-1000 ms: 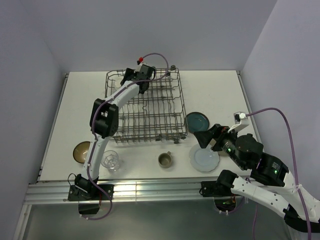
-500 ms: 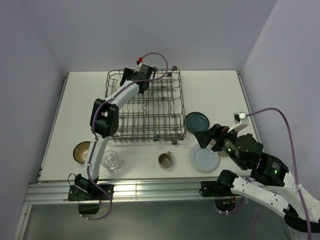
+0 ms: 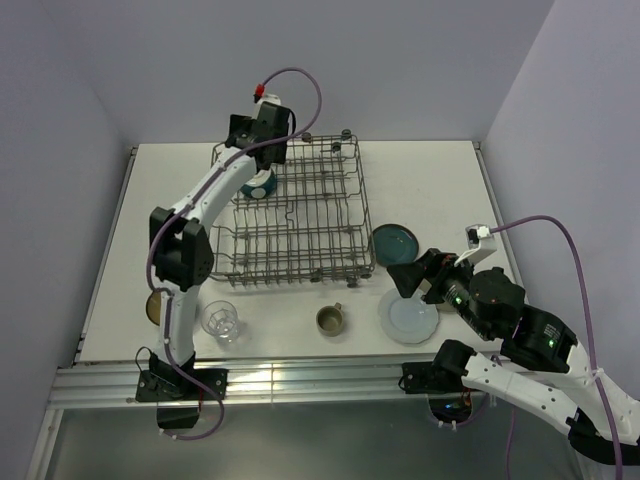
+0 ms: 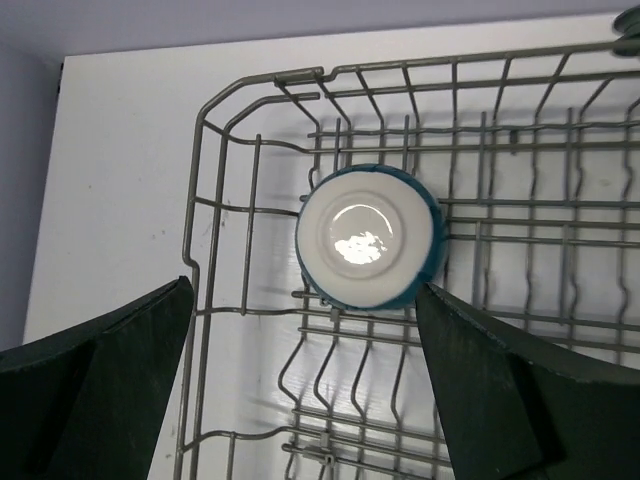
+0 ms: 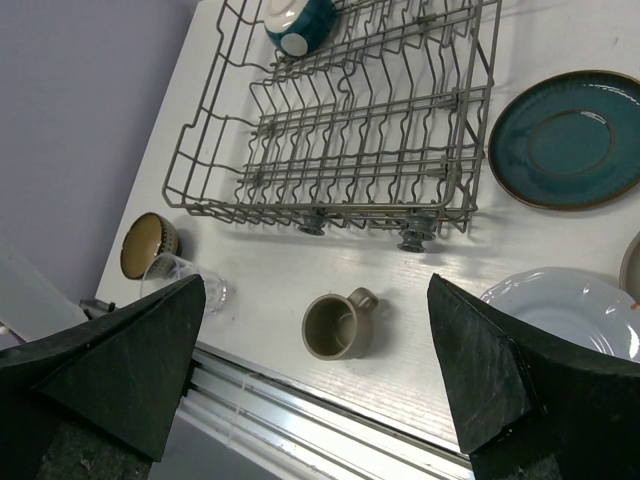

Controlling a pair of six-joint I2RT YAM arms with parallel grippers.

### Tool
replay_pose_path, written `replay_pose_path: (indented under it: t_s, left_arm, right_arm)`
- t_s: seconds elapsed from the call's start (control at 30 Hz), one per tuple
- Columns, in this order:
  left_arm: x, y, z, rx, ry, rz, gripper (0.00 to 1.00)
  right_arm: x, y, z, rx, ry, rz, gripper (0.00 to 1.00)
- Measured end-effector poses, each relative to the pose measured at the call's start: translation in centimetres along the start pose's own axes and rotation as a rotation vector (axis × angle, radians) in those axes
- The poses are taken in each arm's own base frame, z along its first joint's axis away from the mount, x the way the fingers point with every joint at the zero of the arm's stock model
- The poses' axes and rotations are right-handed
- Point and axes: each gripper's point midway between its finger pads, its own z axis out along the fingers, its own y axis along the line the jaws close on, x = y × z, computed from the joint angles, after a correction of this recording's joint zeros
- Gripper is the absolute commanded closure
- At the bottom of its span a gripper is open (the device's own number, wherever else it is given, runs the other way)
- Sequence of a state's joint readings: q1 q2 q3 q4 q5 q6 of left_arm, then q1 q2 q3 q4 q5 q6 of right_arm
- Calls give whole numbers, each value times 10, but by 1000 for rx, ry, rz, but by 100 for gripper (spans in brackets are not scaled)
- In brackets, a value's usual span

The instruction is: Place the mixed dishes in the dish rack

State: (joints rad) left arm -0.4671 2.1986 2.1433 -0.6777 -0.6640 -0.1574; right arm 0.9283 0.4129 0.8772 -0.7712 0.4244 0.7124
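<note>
Left wrist view: teal bowl [image 4: 370,235] rests bottom-up in the far-left corner of the dish rack [image 3: 300,228]. Left gripper [image 4: 305,300] hovers above it, jaws wide, empty. Right gripper [image 5: 316,290], equally wide and empty, hangs near the pale-blue plate [image 3: 408,318].

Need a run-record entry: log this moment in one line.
left gripper: open over teal bowl in dish rack | right gripper: open, empty | on table: mug, glass, brown bowl, teal plate, pale-blue plate
</note>
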Motion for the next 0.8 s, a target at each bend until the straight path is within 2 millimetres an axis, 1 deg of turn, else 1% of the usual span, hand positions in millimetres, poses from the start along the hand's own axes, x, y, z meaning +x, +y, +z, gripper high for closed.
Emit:
replay_pose_path:
  t_s: [0.07,0.1,0.13,0.17,0.2,0.23,0.33,0.4,0.43,0.47,0.5,0.57,0.63,0.7,0.8]
  left_arm:
    - [-6,7,-15,23,-12,-44,1]
    - [-3,12,-23,36,-6,-69,1]
    - [1,16,-30,51,0,-93,1]
    - [10,24,-42,77,16,-130,1]
    - [13,31,-45,82,25,-149,1]
    - [19,42,-52,96,36,-192,1]
    - [27,100,-68,62,53,-342,1]
    - [30,148,-82,-3,45,-469,1]
    - [33,165,-89,-31,45,-515,2]
    - [39,185,-101,-59,39,-581,2]
    - [46,196,-111,-77,41,-624,2]
    - [62,209,-129,-84,45,-702,2]
    - [87,214,-146,-81,78,-769,1]
    - [109,213,-160,-75,121,-833,1]
    - [136,204,-169,-83,216,-908,1]
  right_arm:
    - [1,1,0,-3,4,0,0]
    - [1,1,0,-4,7,-1,0]
    - [2,2,1,-4,11,-2,0]
    - [2,3,1,-5,16,-3,0]
    - [2,4,2,-7,20,-5,0]
    - [3,5,2,-8,25,-6,0]
    - [2,8,2,-13,30,-6,0]
    - [2,8,2,-15,33,-6,0]
    - [2,8,2,-16,33,-6,0]
    - [3,8,2,-16,34,-6,0]
    - [2,8,2,-16,33,-6,0]
    - [3,8,2,-18,32,-5,0]
    - [3,6,0,-22,28,-2,0]
    - [3,5,-2,-28,20,3,0]
    - [3,3,-5,-36,11,12,0]
